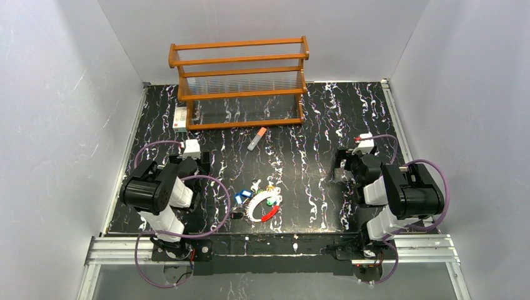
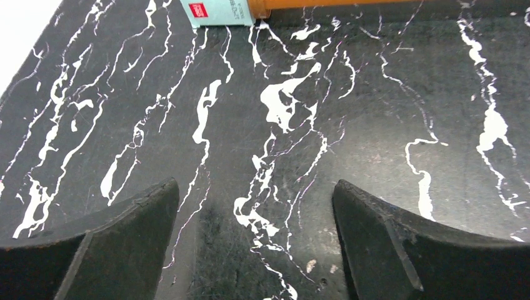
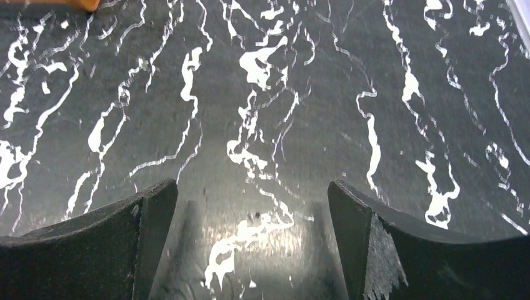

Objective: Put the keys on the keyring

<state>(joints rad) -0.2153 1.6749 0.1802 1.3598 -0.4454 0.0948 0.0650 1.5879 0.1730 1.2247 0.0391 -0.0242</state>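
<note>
Black tabletop (image 1: 300,156) with white veins lies between plain white walls, and you see a wooden rack (image 1: 239,81) standing at its far side. Your left gripper (image 2: 255,187) is wide open: its two dark fingers (image 2: 125,240) stand far apart just over bare table and hold nothing. Ahead of it, at the far edge of that view, you find a small pale box (image 2: 217,11) with a red mark. Your right gripper (image 3: 251,185) is spread just as wide, with only veined table between the fingers, and it touches no object. The keyring (image 1: 265,206) lies flat near the front edge, between the two arms and well apart from both grippers, with its red section on the near side. The keys (image 1: 242,195) sit at its far-left rim. You cannot tell from above whether any is threaded on. A grey stick (image 1: 256,139) with orange cap lies near the rack.
</note>
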